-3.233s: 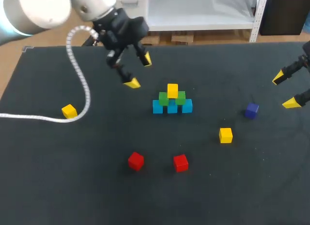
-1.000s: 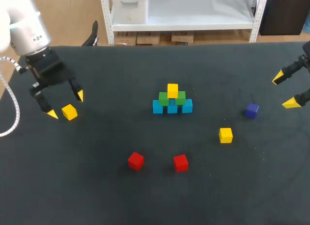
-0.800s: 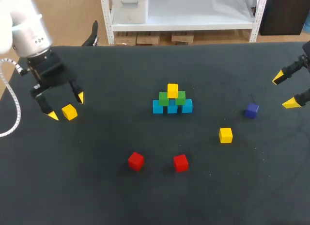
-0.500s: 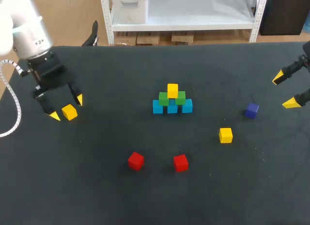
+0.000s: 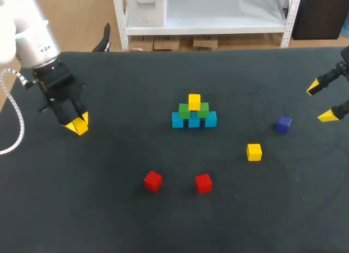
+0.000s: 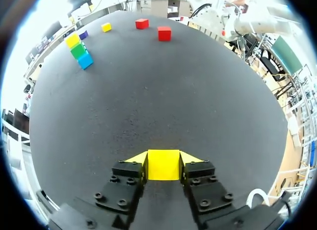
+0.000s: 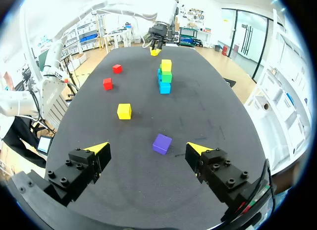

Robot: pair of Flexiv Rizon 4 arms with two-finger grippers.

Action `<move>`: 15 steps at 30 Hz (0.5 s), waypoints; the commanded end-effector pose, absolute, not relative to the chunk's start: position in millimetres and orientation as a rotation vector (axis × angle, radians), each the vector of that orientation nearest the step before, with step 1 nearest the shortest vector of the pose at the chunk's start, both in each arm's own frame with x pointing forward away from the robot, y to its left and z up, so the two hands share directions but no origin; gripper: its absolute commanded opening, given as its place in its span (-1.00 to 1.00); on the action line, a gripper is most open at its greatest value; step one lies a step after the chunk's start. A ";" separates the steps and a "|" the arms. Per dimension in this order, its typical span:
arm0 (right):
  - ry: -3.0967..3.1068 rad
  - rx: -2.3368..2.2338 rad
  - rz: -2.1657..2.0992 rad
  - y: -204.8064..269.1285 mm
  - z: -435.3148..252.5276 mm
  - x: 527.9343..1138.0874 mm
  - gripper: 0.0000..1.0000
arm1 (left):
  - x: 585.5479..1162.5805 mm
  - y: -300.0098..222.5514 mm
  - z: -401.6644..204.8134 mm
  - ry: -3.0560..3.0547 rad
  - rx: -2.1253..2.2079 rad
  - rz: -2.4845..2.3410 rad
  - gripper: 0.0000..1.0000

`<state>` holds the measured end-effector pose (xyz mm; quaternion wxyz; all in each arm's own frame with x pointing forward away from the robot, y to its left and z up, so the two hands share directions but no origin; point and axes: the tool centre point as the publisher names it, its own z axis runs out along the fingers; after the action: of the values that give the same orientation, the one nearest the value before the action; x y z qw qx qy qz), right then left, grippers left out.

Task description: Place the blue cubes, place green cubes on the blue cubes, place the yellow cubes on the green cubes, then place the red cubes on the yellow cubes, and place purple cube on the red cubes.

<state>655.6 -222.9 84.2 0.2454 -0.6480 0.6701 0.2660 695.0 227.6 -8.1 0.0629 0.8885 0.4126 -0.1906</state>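
Yellow cube (image 5: 80, 126) at the left side of the table (image 5: 136, 220), clamped between the fingers of the left gripper (image 5: 77, 122). Mid-table, the stack (image 5: 193, 115) stands well apart. Far right, the right gripper (image 5: 320, 102) hangs spread wide near the purple cube (image 5: 283, 124).

In the head view the left jaws cover most of the yellow cube (image 5: 80, 126) at nine o'clock; the right arm (image 5: 344, 61) is cut off at three o'clock.
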 end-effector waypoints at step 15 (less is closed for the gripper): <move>1.826 -1.769 0.728 -223.1 83.7 656.3 1.00 | 691.9 198.4 57.6 1.523 2.427 -0.531 -1.00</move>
<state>655.6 -222.9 84.2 0.2454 -0.6480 0.6701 0.2660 698.5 200.0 55.7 0.1042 0.8339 0.5060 -0.1941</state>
